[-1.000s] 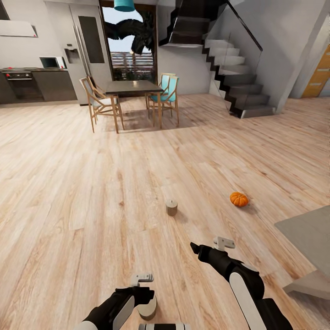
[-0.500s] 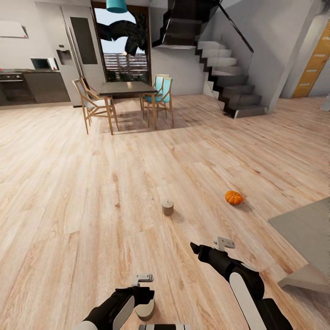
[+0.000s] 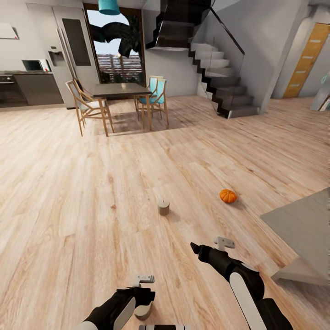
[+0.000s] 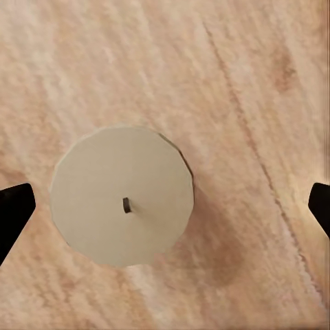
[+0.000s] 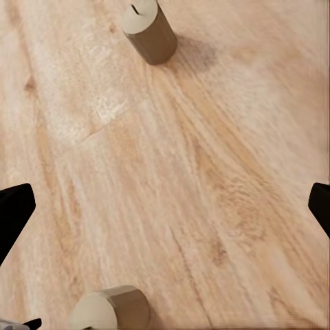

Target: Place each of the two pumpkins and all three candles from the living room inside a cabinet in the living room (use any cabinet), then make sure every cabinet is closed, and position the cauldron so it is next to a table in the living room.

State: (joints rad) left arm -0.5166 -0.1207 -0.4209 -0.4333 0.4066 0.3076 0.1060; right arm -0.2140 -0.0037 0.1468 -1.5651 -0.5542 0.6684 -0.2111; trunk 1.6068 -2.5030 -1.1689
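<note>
while the pumpkin (image 3: 228, 195) sits apart, a candle (image 3: 163, 207) stands on bare floor (image 3: 68, 192).

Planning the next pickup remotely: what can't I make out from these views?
- Candle by the left claw, head view: its upper part is hidden behind the arm.
- Second candle in the right wrist view: cut off by the picture edge.
- Grey platform, head view: cut off by the edge.

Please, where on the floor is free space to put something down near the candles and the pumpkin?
The wood floor lies bare between the upright candle and the dining table, and also between that candle and the pumpkin. It is tighter beside the left gripper, where another candle stands, and by the grey platform.
</note>
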